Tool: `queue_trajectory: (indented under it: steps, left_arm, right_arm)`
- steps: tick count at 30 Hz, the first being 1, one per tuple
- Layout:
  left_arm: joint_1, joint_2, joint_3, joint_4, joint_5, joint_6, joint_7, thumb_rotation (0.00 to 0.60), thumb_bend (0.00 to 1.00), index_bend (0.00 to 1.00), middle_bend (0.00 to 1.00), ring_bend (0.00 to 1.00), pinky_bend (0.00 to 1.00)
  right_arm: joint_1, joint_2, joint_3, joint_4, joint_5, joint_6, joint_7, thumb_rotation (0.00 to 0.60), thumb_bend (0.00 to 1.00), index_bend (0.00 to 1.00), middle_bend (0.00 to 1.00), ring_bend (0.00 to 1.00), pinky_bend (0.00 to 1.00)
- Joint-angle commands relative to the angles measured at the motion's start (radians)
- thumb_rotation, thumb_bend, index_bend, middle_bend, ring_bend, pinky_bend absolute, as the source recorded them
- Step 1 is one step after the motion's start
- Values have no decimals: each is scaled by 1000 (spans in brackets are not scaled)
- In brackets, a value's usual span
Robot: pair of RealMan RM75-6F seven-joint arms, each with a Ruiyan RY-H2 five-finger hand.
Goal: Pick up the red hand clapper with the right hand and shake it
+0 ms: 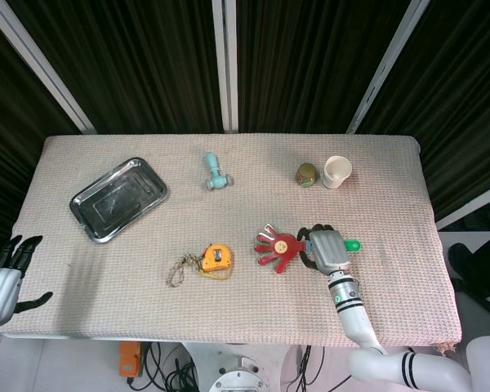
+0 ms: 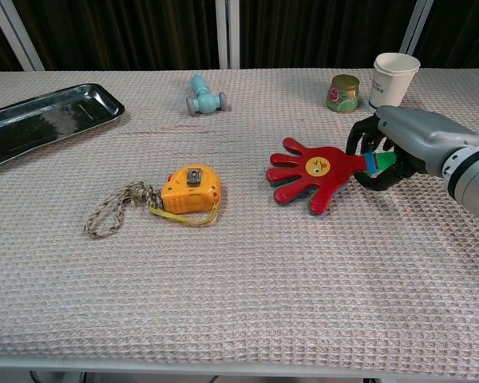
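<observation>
The red hand clapper (image 1: 277,246) (image 2: 310,171) is hand-shaped with a yellow smiley face and a green handle. My right hand (image 1: 327,249) (image 2: 403,148) grips that handle, its fingers curled around it at the clapper's right end. The clapper is tilted up, its red palm raised just off the cloth, with a shadow under it in the chest view. My left hand (image 1: 4,273) hangs off the table's left front corner, fingers apart and holding nothing; the chest view does not show it.
An orange tape measure (image 2: 191,186) with a cord lies left of the clapper. A steel tray (image 1: 118,198) sits at the far left. At the back stand a teal toy (image 2: 203,95), a small green jar (image 2: 343,92) and a white paper cup (image 2: 394,73).
</observation>
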Motion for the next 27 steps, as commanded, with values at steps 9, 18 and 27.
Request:
queue_trajectory:
  steps: [9,18,27]
  left_arm:
    - [1,0,-1,-3,1,3,1,600,60,58,99,0,34]
    - [1,1,-3,-9,0,4,7,600,60,58,100,0,35]
    - [-2,1,-9,-14,-1,6,17,600,60,58,99,0,36]
  right_arm:
    - [-51,-6,-1,89,-156,40,228,600,411,852,629,507,683]
    - [-91,10,31,105,-189,26,482,600,450,855,657,589,740]
    - [-107,65,66,62,-222,-22,725,600,518,853,700,685,779]
